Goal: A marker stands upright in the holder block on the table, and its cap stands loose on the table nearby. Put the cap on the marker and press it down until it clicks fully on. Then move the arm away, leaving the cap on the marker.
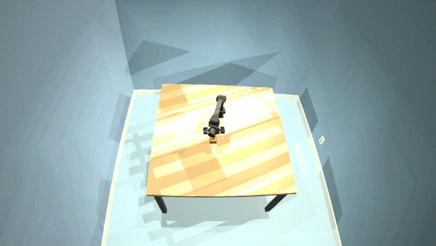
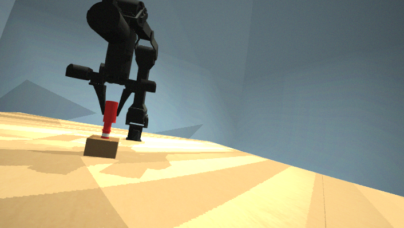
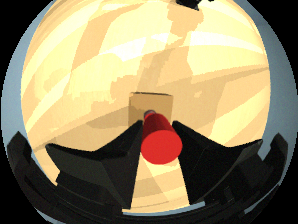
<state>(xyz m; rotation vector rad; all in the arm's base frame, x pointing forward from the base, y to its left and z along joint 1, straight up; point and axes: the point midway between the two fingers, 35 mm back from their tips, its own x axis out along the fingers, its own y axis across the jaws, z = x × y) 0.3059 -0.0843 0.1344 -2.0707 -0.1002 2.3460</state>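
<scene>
The holder block [image 1: 213, 142] [image 2: 101, 147] [image 3: 137, 104] sits on the table, with the marker [image 2: 107, 127] upright in it. The marker's narrower red body, ring and white band show below the cap in the exterior view; its black tip is hidden. My gripper [image 2: 110, 114] [image 3: 157, 124] is shut on the red cap [image 2: 111, 110] [image 3: 161, 146] and holds it nearly upright over the marker. The cap's lower end covers the marker's top, and a length of red body shows between cap and ring. How far the marker reaches inside is hidden.
The wooden table [image 1: 204, 182] [image 2: 229, 197] carries the arm's base [image 1: 221, 99] [image 2: 134, 134], which stands behind the block. The arm reaches forward from there. Shadows of the arm fall on the table beside the block.
</scene>
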